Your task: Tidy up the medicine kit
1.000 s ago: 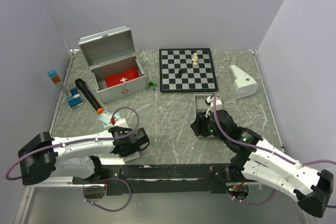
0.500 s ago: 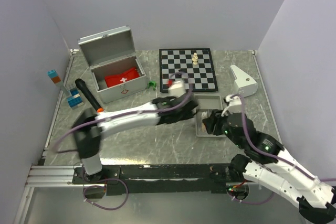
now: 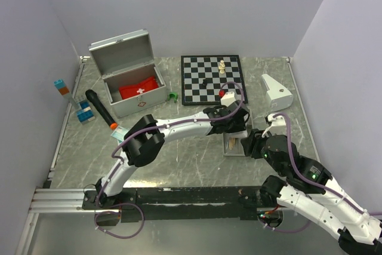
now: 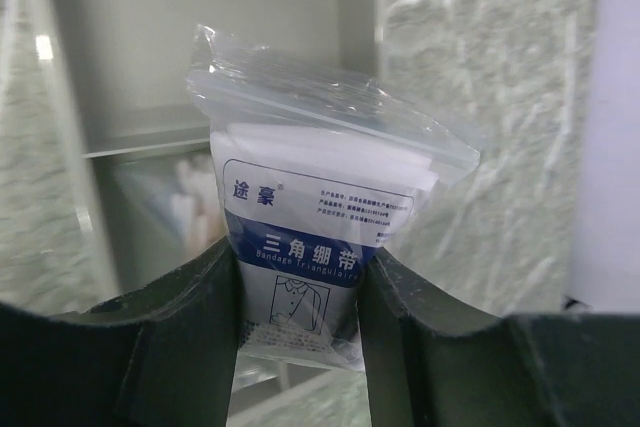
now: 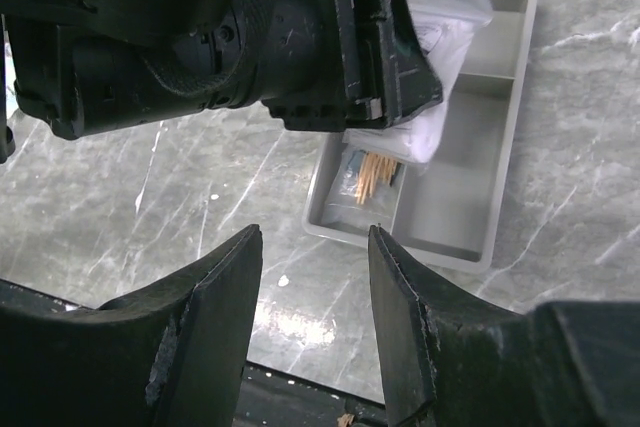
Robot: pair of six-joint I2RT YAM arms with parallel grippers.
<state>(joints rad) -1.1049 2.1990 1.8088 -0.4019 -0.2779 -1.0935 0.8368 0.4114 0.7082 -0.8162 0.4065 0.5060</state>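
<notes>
Reaching further over the tray (image 5: pixel 468 172) than before, my left gripper (image 4: pixel 297 287) pinches a bandage bag (image 4: pixel 320 217); right gripper (image 5: pixel 312 247) gapes beside it; medicine kit (image 3: pixel 127 82) sits open, far left of the tray; crowded arms could collide.

My left pincer (image 4: pixel 300 292), gripping the bandage bag (image 4: pixel 320 197), hangs right over the grey tray (image 5: pixel 462 187), so my right pincer (image 5: pixel 313 242), just beside it, can't drop in; bare table (image 3: pixel 185 154) lies free nearer me.
</notes>
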